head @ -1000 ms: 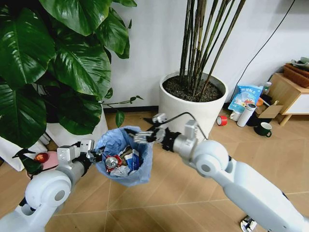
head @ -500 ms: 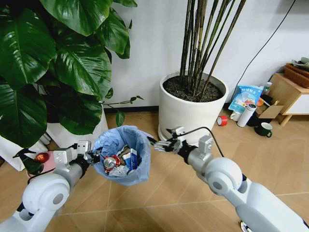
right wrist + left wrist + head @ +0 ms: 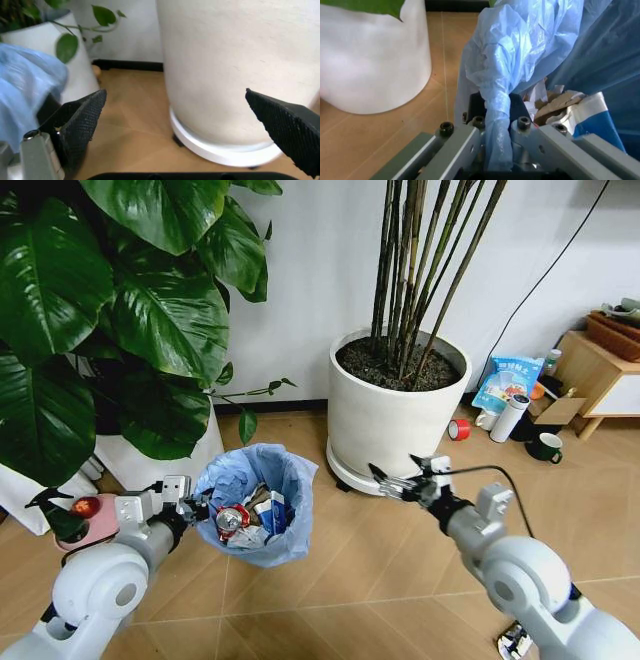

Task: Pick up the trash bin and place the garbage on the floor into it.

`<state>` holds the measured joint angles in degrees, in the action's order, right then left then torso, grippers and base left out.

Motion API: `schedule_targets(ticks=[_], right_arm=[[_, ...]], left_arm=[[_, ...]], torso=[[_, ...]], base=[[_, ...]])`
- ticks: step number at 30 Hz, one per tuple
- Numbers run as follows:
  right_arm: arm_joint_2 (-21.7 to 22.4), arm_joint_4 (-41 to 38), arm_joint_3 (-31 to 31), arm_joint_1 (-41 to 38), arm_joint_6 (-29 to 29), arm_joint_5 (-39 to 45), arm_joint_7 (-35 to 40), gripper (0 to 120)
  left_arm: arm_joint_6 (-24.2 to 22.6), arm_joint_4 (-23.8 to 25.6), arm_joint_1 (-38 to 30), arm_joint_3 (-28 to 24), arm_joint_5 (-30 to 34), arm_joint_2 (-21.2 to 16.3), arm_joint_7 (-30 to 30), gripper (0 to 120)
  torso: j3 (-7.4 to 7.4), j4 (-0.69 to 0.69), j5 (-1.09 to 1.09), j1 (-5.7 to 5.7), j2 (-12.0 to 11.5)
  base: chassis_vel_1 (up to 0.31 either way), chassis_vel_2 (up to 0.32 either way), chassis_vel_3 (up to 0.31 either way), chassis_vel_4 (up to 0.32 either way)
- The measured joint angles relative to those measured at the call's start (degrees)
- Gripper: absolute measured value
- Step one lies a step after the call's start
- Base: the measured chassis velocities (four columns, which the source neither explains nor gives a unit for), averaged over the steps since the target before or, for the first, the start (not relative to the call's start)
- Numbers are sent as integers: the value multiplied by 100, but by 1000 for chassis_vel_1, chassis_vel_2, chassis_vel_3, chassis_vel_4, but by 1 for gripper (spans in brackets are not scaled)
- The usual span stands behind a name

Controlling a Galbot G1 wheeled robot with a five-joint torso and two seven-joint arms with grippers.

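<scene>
The left claw (image 3: 192,506) is clamped on the rim of the trash bin (image 3: 262,480), its blue liner pinched between the fingers (image 3: 470,138). The bin is held above the floor (image 3: 350,570), garbage (image 3: 250,520) piled inside, partly hidden by liner folds. The right claw (image 3: 385,480) stands wide apart and empty, right of the bin, before the big white plant pot (image 3: 395,415). Leafy plant (image 3: 110,310) crowds the left.

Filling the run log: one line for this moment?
left hand: shut on trash bin rim | right hand: open, beside plant pot | garbage: binned
</scene>
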<state>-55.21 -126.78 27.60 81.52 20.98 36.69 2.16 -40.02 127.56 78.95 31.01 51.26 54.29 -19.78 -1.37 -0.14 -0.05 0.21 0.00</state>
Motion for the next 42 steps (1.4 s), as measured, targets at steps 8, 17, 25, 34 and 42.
schedule_targets(ticks=[8,17,25,34,42], right_arm=[[-195,53,425,605,-267,-579,-399,100],[-384,83,772,1093,-325,-757,-659,100],[-455,161,785,1146,-345,-819,-711,100],[-469,223,727,1086,-357,-834,-704,100],[-491,269,716,1096,-407,-855,-698,100]], left_arm=[[-1,66,81,7,-63,75,26,0],[-1,100,91,9,-69,87,27,0],[5,130,129,53,-87,83,32,0],[17,139,129,82,-83,47,38,0],[31,113,128,76,-81,49,38,0]], torso=[[0,0,1,0,0],[0,0,0,0,0],[-1,1,1,0,0],[-1,1,1,0,-1],[-1,1,1,1,-1]], base=[[0,0,0,0],[0,0,0,0],[0,0,0,0],[0,0,0,0],[6,-2,-4,4]])
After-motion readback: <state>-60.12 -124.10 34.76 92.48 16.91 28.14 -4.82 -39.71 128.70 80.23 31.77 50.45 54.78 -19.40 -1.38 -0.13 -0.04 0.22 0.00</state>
